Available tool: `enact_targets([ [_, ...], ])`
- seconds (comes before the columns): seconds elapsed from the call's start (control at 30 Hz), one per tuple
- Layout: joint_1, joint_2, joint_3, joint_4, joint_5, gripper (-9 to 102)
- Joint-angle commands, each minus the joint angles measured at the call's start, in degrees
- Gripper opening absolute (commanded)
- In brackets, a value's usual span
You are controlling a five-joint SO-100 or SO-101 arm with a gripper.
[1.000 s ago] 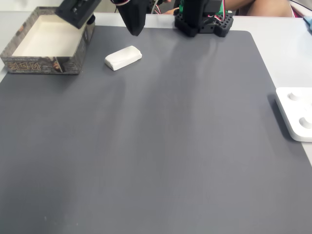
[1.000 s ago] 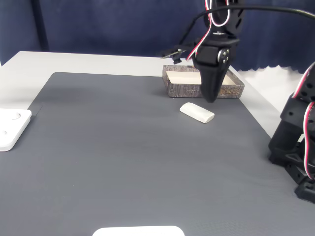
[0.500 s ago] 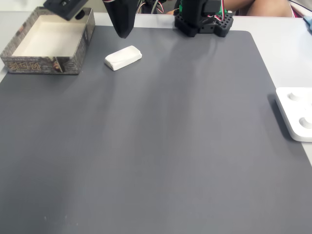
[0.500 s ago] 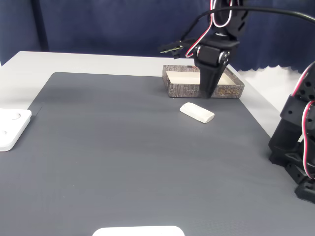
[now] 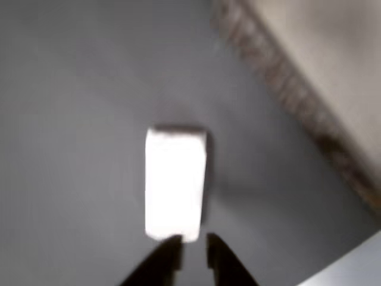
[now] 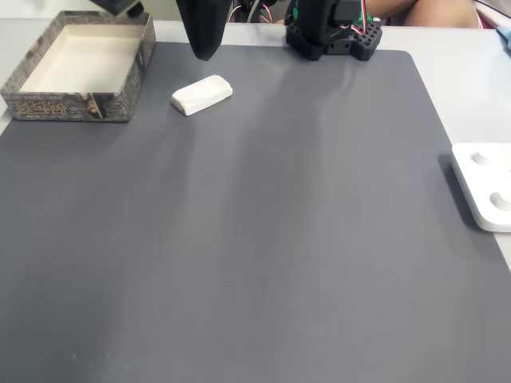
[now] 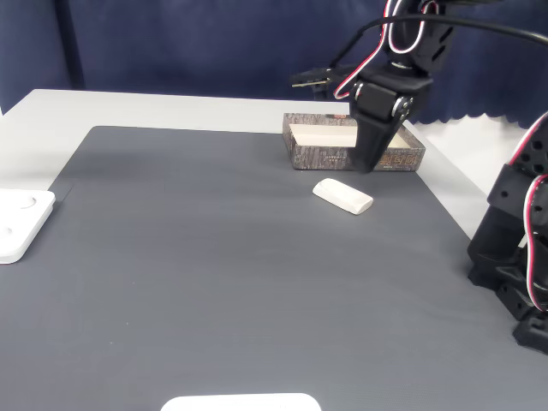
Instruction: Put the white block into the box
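My tool [image 5: 189,243] hangs above the grey mat [image 6: 303,239], and it grips nothing. In the other view, blurred as it is, my two dark fingertips [image 5: 169,247] sit at the bottom edge with only a narrow gap between them, nearly closed. Just beyond them lies the white block [image 5: 174,183], flat on the mat with its long side running away from me.

In both fixed views the white block [image 6: 202,94] rests on the mat beside the box [image 6: 120,96], near it but not touching. My tool [image 7: 364,164] points down, its tip lifted off the mat and clear of the block [image 7: 342,195]; in a fixed view it stands in front of the box's speckled wall [image 7: 321,157].

The box is open at the top, with a pale inside. A flat white device [image 6: 487,187] lies at the mat's right edge in a fixed view, well apart from the block, partly on the light surface [image 6: 471,88]. My arm's black base [image 6: 331,36] stands at the mat's far edge.
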Motion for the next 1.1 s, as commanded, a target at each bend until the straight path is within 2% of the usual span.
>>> enact_targets([
  [0.0, -1.85, 2.11, -0.97, -3.08, -0.53, 13],
  [0.4, 0.09, 1.67, 0.62, -5.10, -1.32, 26],
  [1.07, 2.46, -2.37, 2.81, -9.93, -3.69, 29],
])
